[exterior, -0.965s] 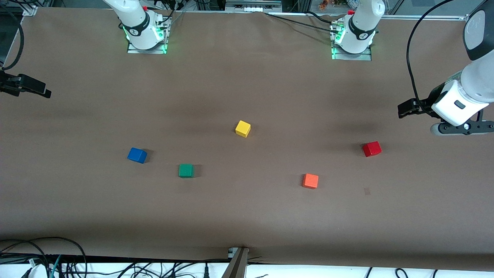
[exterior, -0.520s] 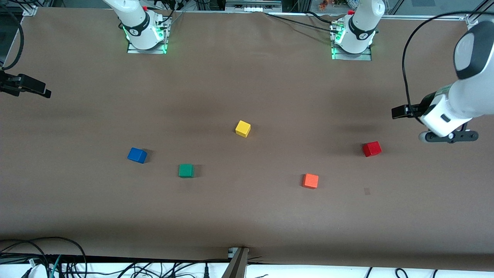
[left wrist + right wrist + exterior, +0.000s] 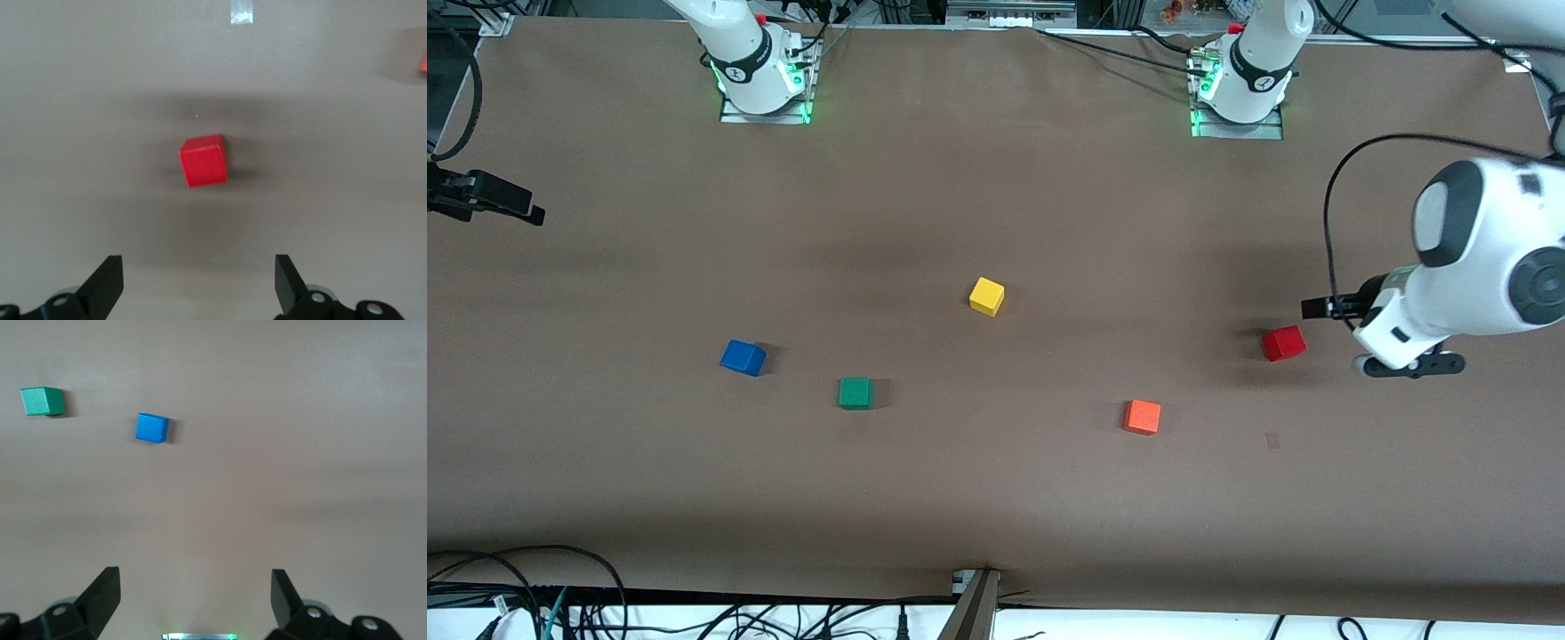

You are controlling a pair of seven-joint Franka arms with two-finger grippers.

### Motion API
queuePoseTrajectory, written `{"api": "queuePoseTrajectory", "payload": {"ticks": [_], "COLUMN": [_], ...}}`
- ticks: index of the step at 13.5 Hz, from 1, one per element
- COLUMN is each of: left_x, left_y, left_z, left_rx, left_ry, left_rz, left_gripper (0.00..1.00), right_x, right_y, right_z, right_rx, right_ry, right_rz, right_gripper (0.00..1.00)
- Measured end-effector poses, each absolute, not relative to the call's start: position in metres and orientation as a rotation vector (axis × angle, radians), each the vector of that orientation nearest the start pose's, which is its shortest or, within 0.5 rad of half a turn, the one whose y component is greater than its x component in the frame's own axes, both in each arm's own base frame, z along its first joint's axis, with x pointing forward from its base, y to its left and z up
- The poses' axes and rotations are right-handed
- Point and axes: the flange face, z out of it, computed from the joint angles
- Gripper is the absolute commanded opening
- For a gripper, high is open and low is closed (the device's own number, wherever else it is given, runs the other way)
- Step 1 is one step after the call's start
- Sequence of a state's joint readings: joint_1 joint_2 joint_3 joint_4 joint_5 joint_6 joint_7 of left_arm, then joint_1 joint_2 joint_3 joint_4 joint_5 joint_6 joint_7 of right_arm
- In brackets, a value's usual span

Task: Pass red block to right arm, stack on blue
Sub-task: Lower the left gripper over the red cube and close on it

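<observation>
yellow cube (image 3: 986, 296), green cube (image 3: 855, 392), orange cube (image 3: 1142, 416)

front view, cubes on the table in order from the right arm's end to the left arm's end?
blue cube → green cube → yellow cube → orange cube → red block

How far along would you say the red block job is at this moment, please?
Nothing is done yet: the red block sits on the table, apart from the blue block. In hand: the left hand hovers open beside the red block, not touching it. The right hand waits open. Left: the grasp, the handover and the stacking.
</observation>
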State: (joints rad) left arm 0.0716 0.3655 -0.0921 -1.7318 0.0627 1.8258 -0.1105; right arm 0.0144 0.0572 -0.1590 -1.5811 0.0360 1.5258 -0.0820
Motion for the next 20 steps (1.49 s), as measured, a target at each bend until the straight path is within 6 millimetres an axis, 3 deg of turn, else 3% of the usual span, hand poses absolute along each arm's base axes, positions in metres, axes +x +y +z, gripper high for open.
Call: {"api": "queuePoseTrajectory", "payload": {"ticks": [8,10,15,18,20], "left_x": [0.581,0.579,0.583,0.583,0.584], "left_y": [0.029,0.025,0.02,0.019,0.019], "left_z": [0.209,0.203,0.208,0.206,0.205], "left_rx": [-3.111,-3.112,-3.111,-3.111,-3.111], "left_ry": [-0.182,-0.209,-0.238,-0.241,-0.239], "left_rz": [0.259,0.246,0.219,0.219,0.216], "left_gripper": [1.0,1.0,1.0,0.55,0.36], "right_x": [0.559,0.559,0.559,0.559,0.559], "right_y": [-0.075,-0.075,-0.075,-0.075,-0.075], "right_z": [0.584,0.584,0.584,0.584,0.584], "right_rx": [-3.096,-3.096,-3.096,-3.096,-3.096], "right_ry": [0.097,0.097,0.096,0.096,0.096], "right_rz": [0.169,0.169,0.169,0.169,0.169], "right_gripper": [1.0,1.0,1.0,1.0,1.0]}}
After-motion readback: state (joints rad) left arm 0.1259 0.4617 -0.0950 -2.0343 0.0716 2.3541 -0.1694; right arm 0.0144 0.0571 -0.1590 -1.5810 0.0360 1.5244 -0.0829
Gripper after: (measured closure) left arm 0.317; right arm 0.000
